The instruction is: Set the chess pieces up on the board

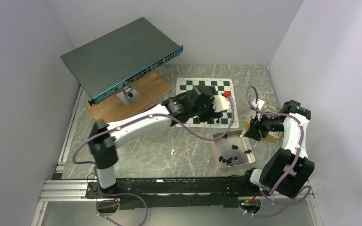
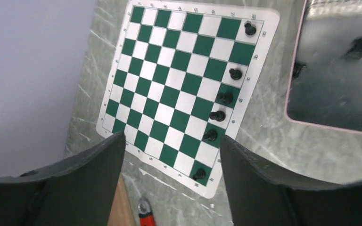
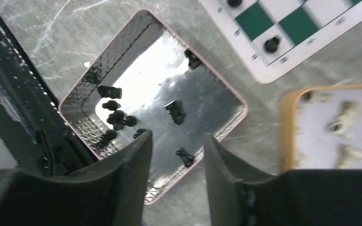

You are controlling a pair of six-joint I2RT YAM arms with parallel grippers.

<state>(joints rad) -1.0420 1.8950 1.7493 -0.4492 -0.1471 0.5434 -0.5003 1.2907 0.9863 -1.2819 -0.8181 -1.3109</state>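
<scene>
Near, right of centre: the metal tray (image 3: 118, 52) with the pinkish rim sits just short of the board's near right corner. It holds around ten black chess pieces (image 3: 118, 117), exact count uncertain. Most lie on their sides, bunched toward one wall, and a few lie singly on the shiny floor.

The right gripper (image 3: 176, 141) hovers over this tray with its fingers partly apart and nothing between them. The tray floor shows through the gap.

Just beside it on the right is a yellow-rimmed tray (image 3: 285, 127) holding pale pieces (image 3: 344, 113), too blurred to sort.

Handling, my estimate:
- The pieces look light, rigid and smooth.
- Toppled ones will likely roll on the metal.
- Standing ones will tip at a nudge.
- The best hold is probably a pinch across the narrow stem below the head, keeping the base free to seat flat.

Middle: on the board (image 2: 179, 84), a flat green-and-white mat, six black pieces stand along the edge column nearest the metal tray, with empty squares in the row.

The left gripper (image 2: 172, 139) hangs above the board, jaws wide apart and empty.

Far left: a network switch (image 1: 122, 56) is propped on a wooden block (image 1: 143, 89).
</scene>
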